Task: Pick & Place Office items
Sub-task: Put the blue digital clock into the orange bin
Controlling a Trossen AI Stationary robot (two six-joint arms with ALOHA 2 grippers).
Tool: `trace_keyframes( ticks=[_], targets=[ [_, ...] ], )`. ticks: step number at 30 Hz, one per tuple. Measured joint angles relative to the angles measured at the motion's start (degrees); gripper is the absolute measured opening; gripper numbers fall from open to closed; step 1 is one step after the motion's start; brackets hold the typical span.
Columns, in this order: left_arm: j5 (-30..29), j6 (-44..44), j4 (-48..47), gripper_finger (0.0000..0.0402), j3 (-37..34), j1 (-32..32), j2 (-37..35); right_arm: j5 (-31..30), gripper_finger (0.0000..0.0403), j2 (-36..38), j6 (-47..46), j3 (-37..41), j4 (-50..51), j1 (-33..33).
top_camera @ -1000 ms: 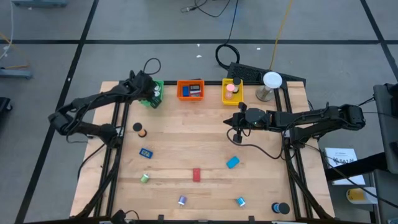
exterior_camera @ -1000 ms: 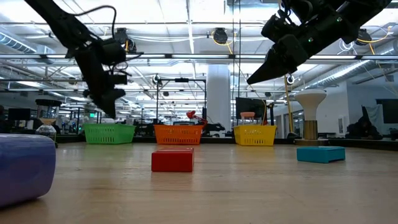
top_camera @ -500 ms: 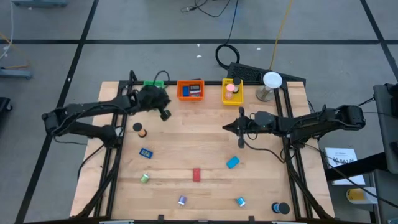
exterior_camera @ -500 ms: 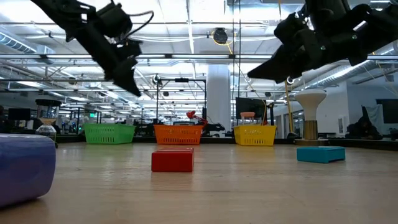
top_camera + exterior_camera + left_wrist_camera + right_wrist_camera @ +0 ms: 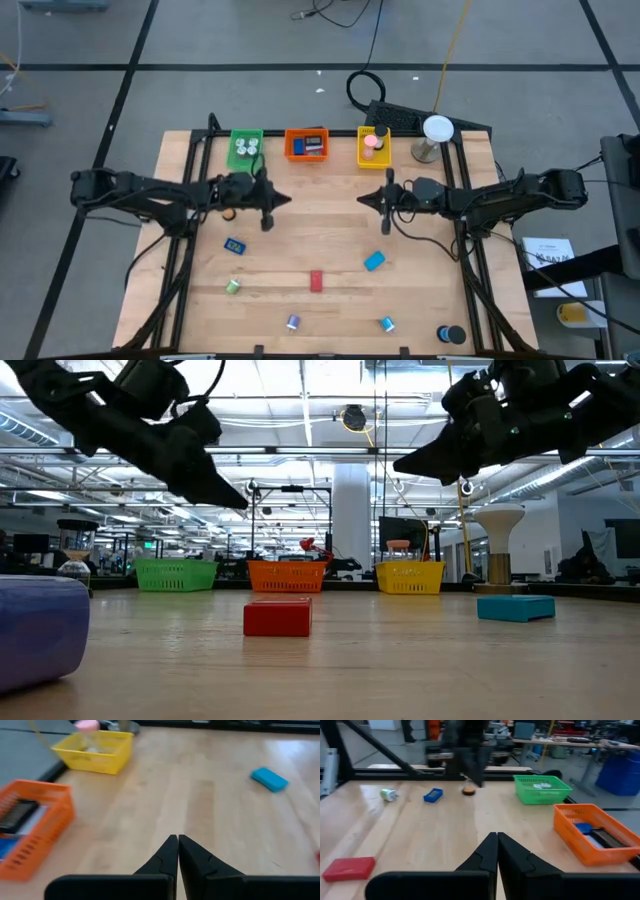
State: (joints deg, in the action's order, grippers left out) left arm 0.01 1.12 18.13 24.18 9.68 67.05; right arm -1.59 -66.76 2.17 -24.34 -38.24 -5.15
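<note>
Both tools are held closed and empty above the desk (image 5: 330, 230). A red block (image 5: 316, 281) lies below and between the left tool (image 5: 268, 212) and right tool (image 5: 386, 205).

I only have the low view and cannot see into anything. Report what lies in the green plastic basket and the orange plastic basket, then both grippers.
Observer: The green plastic basket holds small white pieces.
Operator: Go on to the orange one.
Observer: The orange plastic basket holds a blue piece and a flat black piece.
Operator: Now the grippers.
Observer: The wrist views show the left gripper and the right gripper both shut, with nothing between the fingers.
</note>
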Motion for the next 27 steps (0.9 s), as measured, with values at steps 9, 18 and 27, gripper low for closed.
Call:
trace_keyframes(
  ticks=[9,18,27],
  targets=[
    [-1.90,-4.35,-5.76,0.0021,0.27,-9.79,0.00,-1.52,0.0004,0.00,0.30,0.00,0.33,-0.02],
    [-12.39,-14.25,-41.99,0.0025,12.77,-22.16,0.02,-1.55,0.0004,0.00,4.60,0.00,0.33,-0.02],
    [-10.21,-34.21,-61.87,0.0129,14.78,-30.73,0.18,-1.41,0.0004,0.02,6.47,-0.01,1.60,-0.15]
  ],
)
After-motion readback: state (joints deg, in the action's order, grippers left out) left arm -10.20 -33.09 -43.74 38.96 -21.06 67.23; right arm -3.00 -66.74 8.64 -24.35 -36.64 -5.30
